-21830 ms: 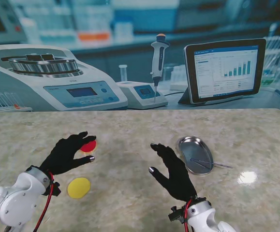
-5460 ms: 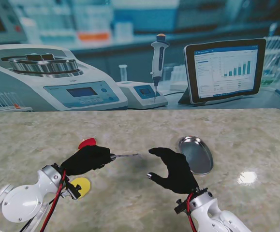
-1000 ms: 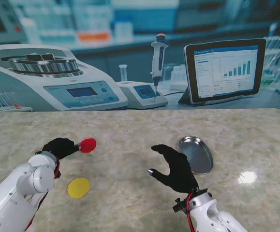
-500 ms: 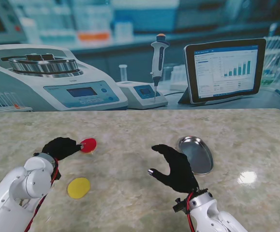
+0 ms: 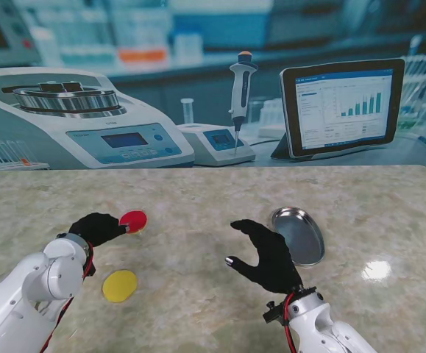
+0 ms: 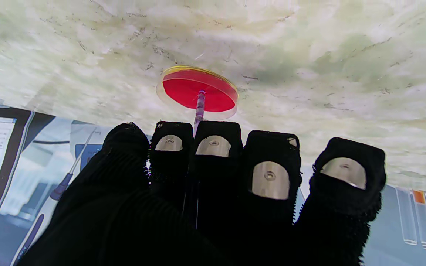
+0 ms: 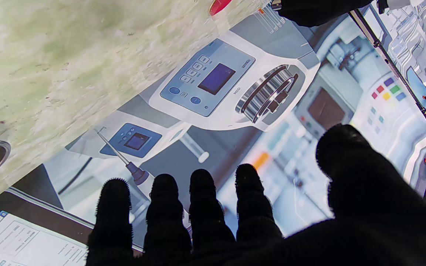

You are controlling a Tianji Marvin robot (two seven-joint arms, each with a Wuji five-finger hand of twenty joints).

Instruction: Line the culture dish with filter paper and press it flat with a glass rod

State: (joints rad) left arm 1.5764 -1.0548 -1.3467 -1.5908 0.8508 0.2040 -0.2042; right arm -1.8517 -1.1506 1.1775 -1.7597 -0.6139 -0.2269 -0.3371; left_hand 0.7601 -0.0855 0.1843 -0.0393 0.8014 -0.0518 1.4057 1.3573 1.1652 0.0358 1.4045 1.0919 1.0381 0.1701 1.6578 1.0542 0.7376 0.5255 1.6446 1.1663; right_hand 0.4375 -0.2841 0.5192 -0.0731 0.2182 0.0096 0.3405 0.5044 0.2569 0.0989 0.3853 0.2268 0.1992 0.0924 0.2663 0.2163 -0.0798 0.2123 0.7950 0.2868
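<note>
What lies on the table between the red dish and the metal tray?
In the stand view, only the right hand stands between the red dish and the metal tray; otherwise bare marble.

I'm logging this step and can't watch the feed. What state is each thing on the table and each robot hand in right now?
Culture dish: flat on the table, lined with red filter paper.
Glass rod: held by the left robot hand, tip on the red paper.
Left robot hand: shut on the glass rod.
Right robot hand: open, holding nothing.
Yellow disc: lying flat, untouched.
Metal tray: holds nothing.
</note>
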